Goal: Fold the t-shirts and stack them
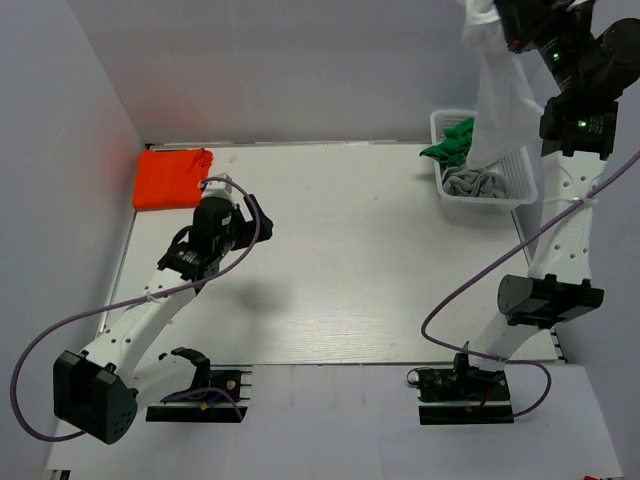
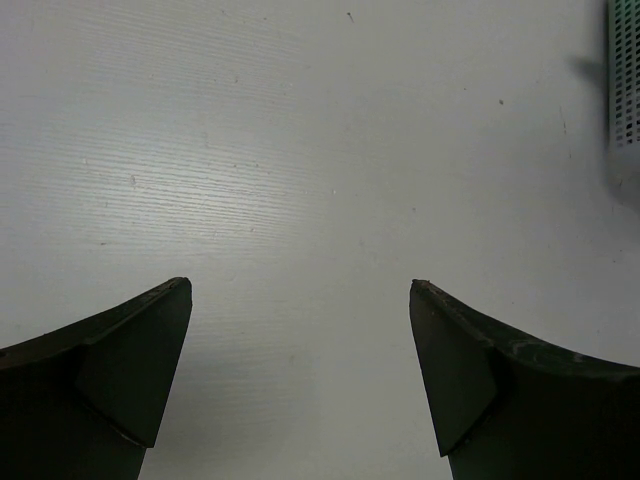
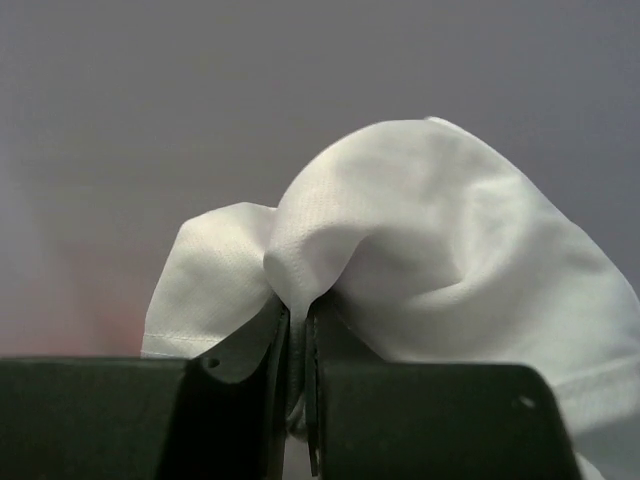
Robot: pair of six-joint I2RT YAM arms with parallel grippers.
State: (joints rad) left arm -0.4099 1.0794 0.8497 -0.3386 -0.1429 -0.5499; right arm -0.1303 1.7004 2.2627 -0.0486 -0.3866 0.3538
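Right end effector [image 3: 297,330] right up at the wrist lens, fingers pressed together and pinching a fold of the white shirt [image 3: 440,250], cloth bunched over the fingertips. Bench [image 1: 350,260] is white, with walls on the left and far sides. In the top view the white shirt hangs long from the raised right arm at far right. Its lower end sits over the basket [image 1: 490,203], but I can't tell if it touches what's inside. The basket is white mesh, at the far right of the bench. Orange shirt [image 1: 172,178] is folded flat in the far left corner, by the wall. Grey shirt [image 1: 475,182] is crumpled in the basket's near part, and green shirt [image 1: 452,143] is at its far left, spilling over the rim. Left end effector [image 2: 300,285] is spread wide above bare bench, just right of the orange shirt and apart from it.
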